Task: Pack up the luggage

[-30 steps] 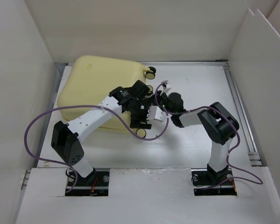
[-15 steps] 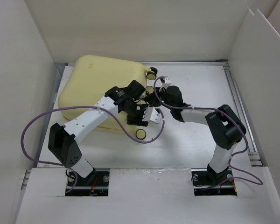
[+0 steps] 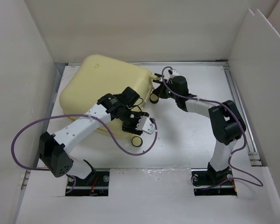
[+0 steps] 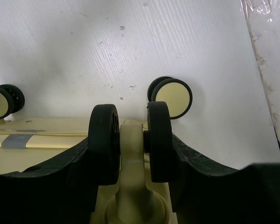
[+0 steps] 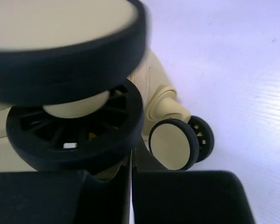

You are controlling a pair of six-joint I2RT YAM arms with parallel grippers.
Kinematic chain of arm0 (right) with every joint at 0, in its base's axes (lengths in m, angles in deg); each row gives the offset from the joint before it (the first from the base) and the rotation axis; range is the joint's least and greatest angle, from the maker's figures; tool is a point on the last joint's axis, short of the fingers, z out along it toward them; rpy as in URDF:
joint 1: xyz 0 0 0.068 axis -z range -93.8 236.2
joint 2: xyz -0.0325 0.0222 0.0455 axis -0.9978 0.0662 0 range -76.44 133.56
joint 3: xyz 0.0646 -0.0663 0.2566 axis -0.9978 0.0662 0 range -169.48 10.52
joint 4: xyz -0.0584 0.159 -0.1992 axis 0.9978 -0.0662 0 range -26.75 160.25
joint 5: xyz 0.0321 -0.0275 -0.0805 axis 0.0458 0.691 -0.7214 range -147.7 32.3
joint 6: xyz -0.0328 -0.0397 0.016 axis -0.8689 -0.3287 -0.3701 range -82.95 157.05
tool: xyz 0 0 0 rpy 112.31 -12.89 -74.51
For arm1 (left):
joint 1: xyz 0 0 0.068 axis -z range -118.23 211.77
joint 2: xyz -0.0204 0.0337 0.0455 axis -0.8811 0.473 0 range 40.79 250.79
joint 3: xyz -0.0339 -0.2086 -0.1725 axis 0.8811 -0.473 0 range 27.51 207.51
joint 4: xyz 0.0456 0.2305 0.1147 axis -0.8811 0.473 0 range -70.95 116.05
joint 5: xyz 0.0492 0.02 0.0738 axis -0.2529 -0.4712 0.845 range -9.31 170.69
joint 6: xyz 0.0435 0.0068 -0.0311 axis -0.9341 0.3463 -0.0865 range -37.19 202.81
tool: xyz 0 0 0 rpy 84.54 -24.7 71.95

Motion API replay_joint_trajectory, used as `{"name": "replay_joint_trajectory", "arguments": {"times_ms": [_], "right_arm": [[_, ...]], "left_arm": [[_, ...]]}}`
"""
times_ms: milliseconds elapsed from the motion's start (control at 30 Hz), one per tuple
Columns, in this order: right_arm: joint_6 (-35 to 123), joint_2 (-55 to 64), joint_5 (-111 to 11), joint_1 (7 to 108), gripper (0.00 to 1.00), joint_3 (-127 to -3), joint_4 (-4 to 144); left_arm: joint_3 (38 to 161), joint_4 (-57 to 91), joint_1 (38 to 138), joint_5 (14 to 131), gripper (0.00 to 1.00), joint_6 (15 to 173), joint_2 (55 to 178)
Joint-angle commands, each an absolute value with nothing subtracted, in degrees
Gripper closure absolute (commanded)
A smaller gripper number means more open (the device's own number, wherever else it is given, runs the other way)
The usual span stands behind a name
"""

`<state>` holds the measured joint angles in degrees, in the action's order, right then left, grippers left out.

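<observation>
The luggage (image 3: 100,86) is a closed pale yellow hard-shell suitcase lying flat at the far left of the table. My left gripper (image 3: 143,125) is at its near right corner. In the left wrist view the left gripper (image 4: 132,142) is shut on a twin caster wheel (image 4: 104,140), one finger outside each black wheel and the cream fork (image 4: 132,158) between them. My right gripper (image 3: 161,89) is shut and empty at the far right corner, beside another wheel (image 3: 154,98). In the right wrist view the right gripper (image 5: 130,163) sits just under a large blurred wheel (image 5: 70,51).
A further cream-faced wheel (image 3: 136,141) rests on the white table (image 3: 200,135) in front of the left gripper. White walls (image 3: 18,93) box in the table on the left, back and right. A purple cable (image 3: 28,130) loops from each arm.
The left gripper has closed on the caster wheel and drawn back toward the near edge. The suitcase has turned with it. The right gripper has moved away toward the far wheels.
</observation>
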<state>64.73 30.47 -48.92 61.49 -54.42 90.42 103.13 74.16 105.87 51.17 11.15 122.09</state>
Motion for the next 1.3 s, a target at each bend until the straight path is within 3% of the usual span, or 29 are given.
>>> {"name": "replay_joint_trajectory", "arguments": {"times_ms": [0,333,633,767,800,867,967,1000,1100,1267], "right_arm": [[71.84,32.28,-52.13,72.92,1.0,-54.08,93.08],[90.49,41.32,-37.58,76.18,1.0,-53.8,129.3],[74.95,43.62,-38.28,76.8,1.0,-63.81,115.81],[62.48,43.62,-31.27,77.33,1.0,-67.69,114.11],[60.97,43.62,-28.81,76.81,1.0,-67.7,114.11],[58.77,43.09,-22.82,76.28,1.0,-68.4,114.11],[56.21,41.86,-17.98,75.75,1.0,-68.4,113.58],[55.6,41.16,-17.45,75.75,1.0,-67.71,113.58],[54.99,39.76,-16.31,75.22,1.0,-66.39,113.58],[54.98,39.75,-14.81,74.69,1.0,-65.33,113.58]], "left_arm": [[102.05,83.74,106.69,37.37,1.0,15.05,117.17],[101.52,83.74,106.69,37.36,1.0,14.52,117.17],[99.41,83.74,106.69,37.36,1.0,13.99,116.03],[98.79,83.22,106.69,38.06,1.0,14.86,114.98],[98.79,81.82,106.69,39.81,0.88,17.39,114.97],[102.47,74.97,106.69,42.1,0.4,23.54,114.97],[112.71,64.17,103.98,40.36,0.24,31.55,114.97],[115.03,60.57,103.96,40.35,0.0,33.74,114.97],[120.67,45.01,103.44,42.81,0.0,42.9,117.69],[130.75,46.1,102.04,51.57,0.0,34.06,133.46]]}}
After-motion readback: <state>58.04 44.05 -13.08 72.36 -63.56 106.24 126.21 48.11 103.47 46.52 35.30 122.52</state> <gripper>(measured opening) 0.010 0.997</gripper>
